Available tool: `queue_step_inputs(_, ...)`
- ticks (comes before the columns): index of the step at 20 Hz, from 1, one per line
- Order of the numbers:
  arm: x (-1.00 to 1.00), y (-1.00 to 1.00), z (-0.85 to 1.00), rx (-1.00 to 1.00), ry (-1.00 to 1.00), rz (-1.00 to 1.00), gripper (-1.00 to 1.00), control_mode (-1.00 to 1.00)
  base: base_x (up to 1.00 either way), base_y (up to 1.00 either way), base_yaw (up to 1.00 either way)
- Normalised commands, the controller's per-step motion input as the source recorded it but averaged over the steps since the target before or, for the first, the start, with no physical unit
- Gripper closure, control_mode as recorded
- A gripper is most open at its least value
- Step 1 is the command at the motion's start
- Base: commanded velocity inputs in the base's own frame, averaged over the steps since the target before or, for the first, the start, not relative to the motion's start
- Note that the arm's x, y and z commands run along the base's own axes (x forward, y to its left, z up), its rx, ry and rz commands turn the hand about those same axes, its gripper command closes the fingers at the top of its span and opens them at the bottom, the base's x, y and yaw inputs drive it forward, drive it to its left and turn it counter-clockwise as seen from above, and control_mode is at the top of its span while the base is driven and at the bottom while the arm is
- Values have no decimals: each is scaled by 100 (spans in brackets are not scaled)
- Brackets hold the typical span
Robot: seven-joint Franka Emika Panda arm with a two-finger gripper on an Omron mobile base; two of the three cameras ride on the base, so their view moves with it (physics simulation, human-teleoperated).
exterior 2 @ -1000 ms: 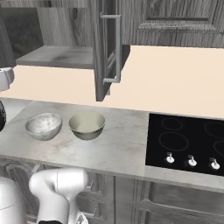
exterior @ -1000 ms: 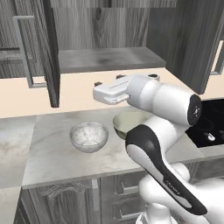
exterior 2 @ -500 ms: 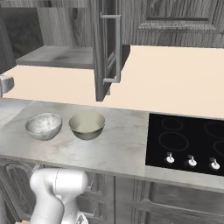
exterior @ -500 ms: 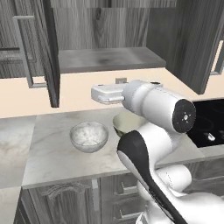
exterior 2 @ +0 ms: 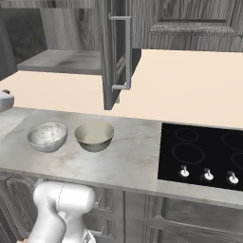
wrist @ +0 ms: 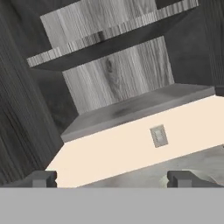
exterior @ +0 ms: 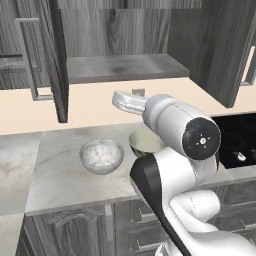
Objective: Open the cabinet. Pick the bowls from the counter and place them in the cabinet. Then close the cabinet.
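Grey wood-grain kitchen units fill the background; the tall double-door dark grey cabinet (exterior: 120, 67) stands open above, its shelf bare; below runs the whitish marble-look bench (exterior 2: 128, 156); on it, just beside each other, sit the mottled grey-white marble-look round bowl (exterior: 101, 155) and the cream round bowl (exterior 2: 94, 135); both look rigid, smooth and probably breakable, best pinched across the rim; the white arm's gripper (wrist: 111, 178) hangs above them, jaws spread wide, holding nothing.
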Motion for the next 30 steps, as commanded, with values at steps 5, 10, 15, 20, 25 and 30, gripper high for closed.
queue_step_inputs(5,-10,-28,-16,16,0,-7,-100,-100,0,0,0)
queue_step_inputs(10,-4,-26,-14,13,-1,-1,-100,-100,0,0,0)
queue_step_inputs(15,-1,-13,-21,12,-9,0,-100,-100,0,0,0)
queue_step_inputs(20,0,-1,-25,15,-8,-1,-100,-100,0,0,0)
queue_step_inputs(25,0,0,-19,15,-5,-8,-100,-100,0,0,0)
queue_step_inputs(30,0,0,-15,12,-3,-23,-100,-100,0,0,0)
